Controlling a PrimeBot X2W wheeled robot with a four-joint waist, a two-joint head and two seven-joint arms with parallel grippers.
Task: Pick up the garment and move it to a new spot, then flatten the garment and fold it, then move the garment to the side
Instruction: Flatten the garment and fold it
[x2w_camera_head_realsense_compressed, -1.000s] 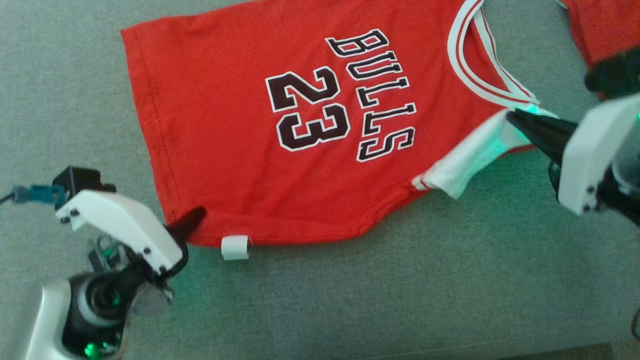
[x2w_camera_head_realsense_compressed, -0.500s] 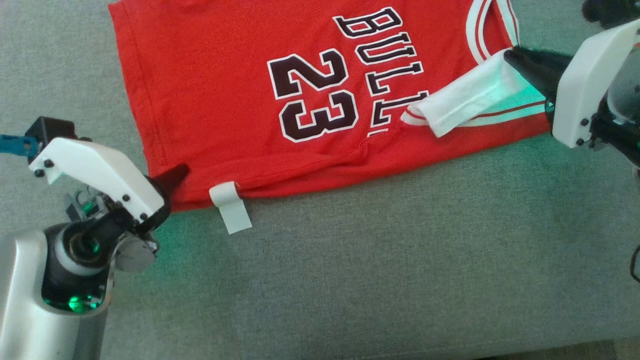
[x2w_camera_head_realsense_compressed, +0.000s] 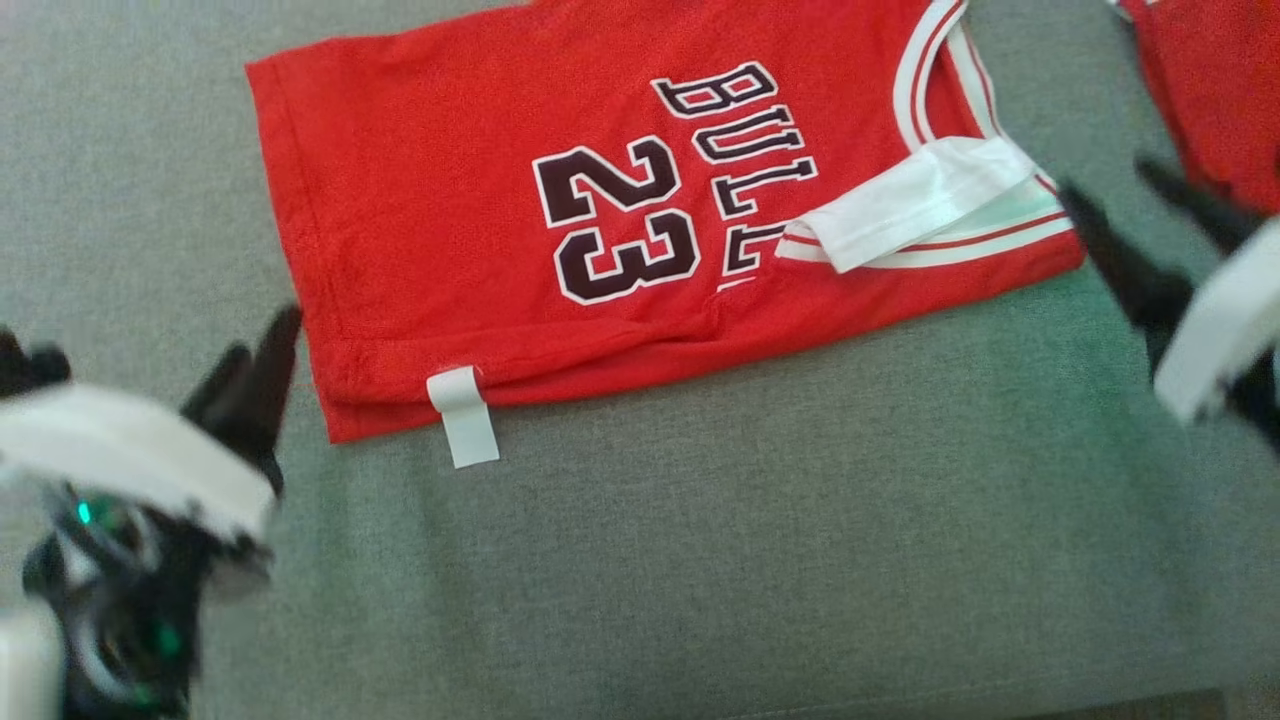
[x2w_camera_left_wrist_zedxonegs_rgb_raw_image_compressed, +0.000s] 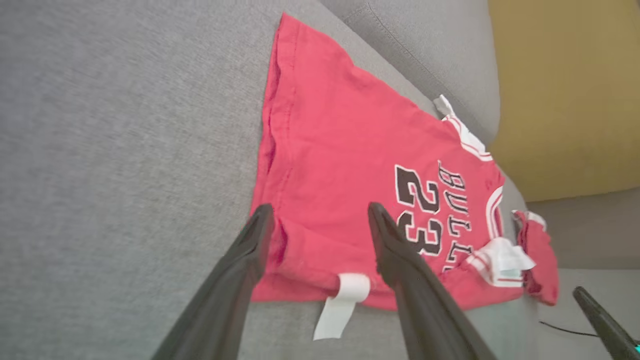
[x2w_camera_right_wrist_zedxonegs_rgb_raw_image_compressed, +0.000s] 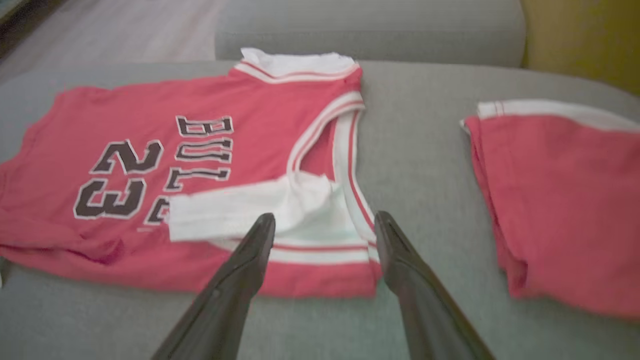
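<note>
Grey fabric sofa seat (x2w_camera_head_realsense_compressed: 700, 560) holds red Bulls 23 jersey (x2w_camera_head_realsense_compressed: 450, 200), near edge folded over. Left gripper (x2w_camera_head_realsense_compressed: 262, 335) at 8 o'clock, right gripper (x2w_camera_head_realsense_compressed: 1105, 178) at 3, both spread, empty, clear so fold lies undisturbed.

Left gripper (x2w_camera_head_realsense_compressed: 262, 333) had two long matte-black tapered fingers (x2w_camera_left_wrist_zedxonegs_rgb_raw_image_compressed: 235, 285), a white angular plastic housing (x2w_camera_head_realsense_compressed: 130, 450) behind them and a dark wrist joint (x2w_camera_head_realsense_compressed: 120, 610) with a green indicator glow (x2w_camera_head_realsense_compressed: 85, 512). Right gripper (x2w_camera_head_realsense_compressed: 1105, 178) was the same build, with a matching white shell (x2w_camera_head_realsense_compressed: 1215, 325). Both were motion-blurred in head view.
</note>
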